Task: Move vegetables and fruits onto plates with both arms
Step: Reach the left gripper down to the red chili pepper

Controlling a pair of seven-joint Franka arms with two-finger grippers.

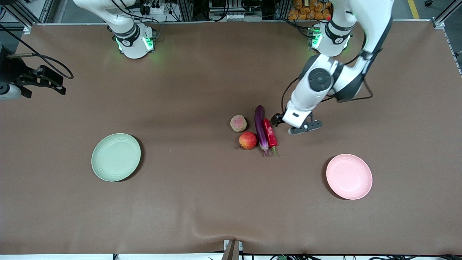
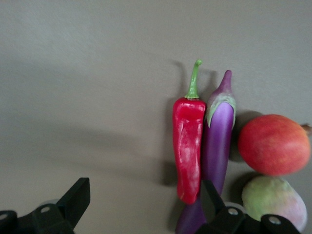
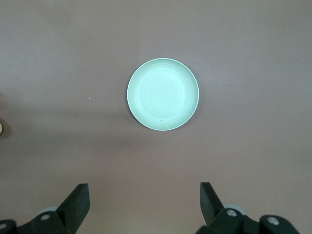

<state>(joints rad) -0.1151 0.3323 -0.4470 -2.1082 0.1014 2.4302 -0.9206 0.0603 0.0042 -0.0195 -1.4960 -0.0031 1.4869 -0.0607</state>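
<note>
A purple eggplant (image 1: 260, 126) and a red chili pepper (image 1: 269, 133) lie side by side mid-table. Beside them, toward the right arm's end, are a red-orange fruit (image 1: 248, 140) and a dull pinkish fruit (image 1: 238, 123). My left gripper (image 1: 284, 125) hangs open low beside the chili. In the left wrist view it (image 2: 145, 202) frames bare cloth, one finger (image 2: 210, 197) over the blunt ends of the chili (image 2: 188, 146) and eggplant (image 2: 217, 141). The right gripper (image 1: 54, 86) waits open, high over the right arm's end. Its wrist view (image 3: 144, 204) looks down on the green plate (image 3: 163, 94).
The pale green plate (image 1: 116, 156) and pale pink plate (image 1: 349, 176) sit nearer the front camera, one toward each end of the brown-clothed table (image 1: 202, 202). Both arm bases and cabling stand along the table's top edge. A small bracket (image 1: 231, 249) pokes up at the front edge.
</note>
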